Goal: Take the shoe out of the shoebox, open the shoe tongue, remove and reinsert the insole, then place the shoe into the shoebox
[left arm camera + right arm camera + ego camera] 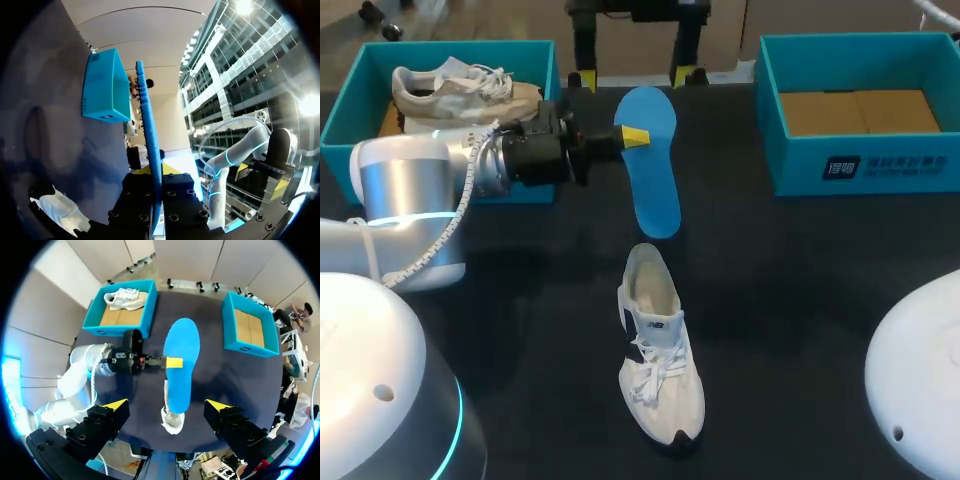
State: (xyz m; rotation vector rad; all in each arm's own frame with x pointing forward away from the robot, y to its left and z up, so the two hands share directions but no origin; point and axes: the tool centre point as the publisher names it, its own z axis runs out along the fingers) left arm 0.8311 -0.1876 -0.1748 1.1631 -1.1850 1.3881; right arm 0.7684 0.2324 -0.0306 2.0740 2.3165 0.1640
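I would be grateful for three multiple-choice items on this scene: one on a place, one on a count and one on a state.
1. Where is the insole?
A) inside a shoebox
B) in the left gripper
C) on the floor

2. How many teal shoeboxes stand on the table?
A) one
B) two
C) three

3. How is the right gripper?
A) open, empty
B) shut on the insole
C) shut on a shoebox wall

1 B: the left gripper's fingers clamp its edge.
2 B: the left shoebox and the right shoebox.
3 A: its fingers stand wide apart with nothing between them.
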